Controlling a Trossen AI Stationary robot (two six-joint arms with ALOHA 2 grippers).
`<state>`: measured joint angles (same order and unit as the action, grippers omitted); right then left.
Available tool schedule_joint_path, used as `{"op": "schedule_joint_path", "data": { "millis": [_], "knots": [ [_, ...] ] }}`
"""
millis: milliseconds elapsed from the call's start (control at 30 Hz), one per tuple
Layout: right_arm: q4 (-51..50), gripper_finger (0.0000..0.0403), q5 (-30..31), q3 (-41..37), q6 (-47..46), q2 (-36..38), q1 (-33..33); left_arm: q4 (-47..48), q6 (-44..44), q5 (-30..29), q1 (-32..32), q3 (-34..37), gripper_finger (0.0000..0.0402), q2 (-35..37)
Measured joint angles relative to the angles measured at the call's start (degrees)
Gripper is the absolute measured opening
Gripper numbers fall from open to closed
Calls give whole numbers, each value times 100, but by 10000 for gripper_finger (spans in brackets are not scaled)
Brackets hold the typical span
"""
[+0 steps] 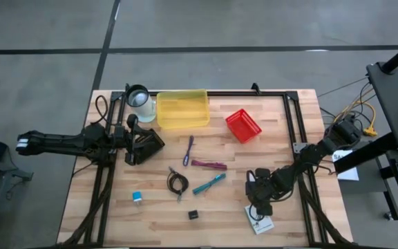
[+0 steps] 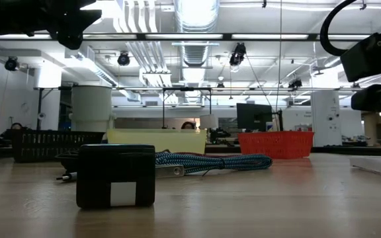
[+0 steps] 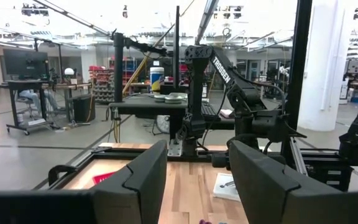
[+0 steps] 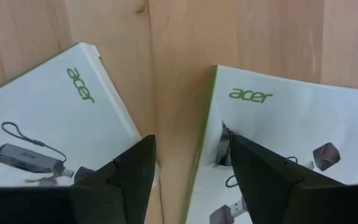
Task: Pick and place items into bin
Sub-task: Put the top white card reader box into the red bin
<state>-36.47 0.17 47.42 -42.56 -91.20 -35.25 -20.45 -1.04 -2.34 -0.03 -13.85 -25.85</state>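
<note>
The right claw (image 1: pixel 260 207) hangs low at five o'clock on the worktop (image 1: pixel 289 117), fingers spread and gripping nothing, straddling the two white printed boxes (image 4: pixel 55 118), thin cardboard, hard to pinch, I'd say. The left claw (image 1: pixel 150 143) waits released at nine o'clock. The yellow bin (image 1: pixel 182 108), smooth plastic, sits at twelve.

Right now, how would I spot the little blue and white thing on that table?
Start at the yellow bin on the table's far edge, then drop toward the near left corner. The blue-white piece lies alone left of the black coiled cable, the only pale blue item.
</note>
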Motion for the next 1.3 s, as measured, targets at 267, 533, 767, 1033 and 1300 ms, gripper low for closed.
{"op": "schedule_joint_path", "data": {
  "millis": [267,533,767,1033,1300],
  "knots": [
    [10,162,-59,-17,100,-20,-1,0,0,-1,0,0,160,0],
    [17,142,136,-33,201,-253,-6,1,0,-1,0,0,160,0],
    [-19,103,159,-33,273,-302,-4,0,0,-1,0,0,160,0],
    [-121,23,127,-39,560,-317,1,0,0,-1,2,0,160,0],
    [-389,10,116,220,1116,-317,3,4,0,-3,2,22,160,-4]
  ]
}}
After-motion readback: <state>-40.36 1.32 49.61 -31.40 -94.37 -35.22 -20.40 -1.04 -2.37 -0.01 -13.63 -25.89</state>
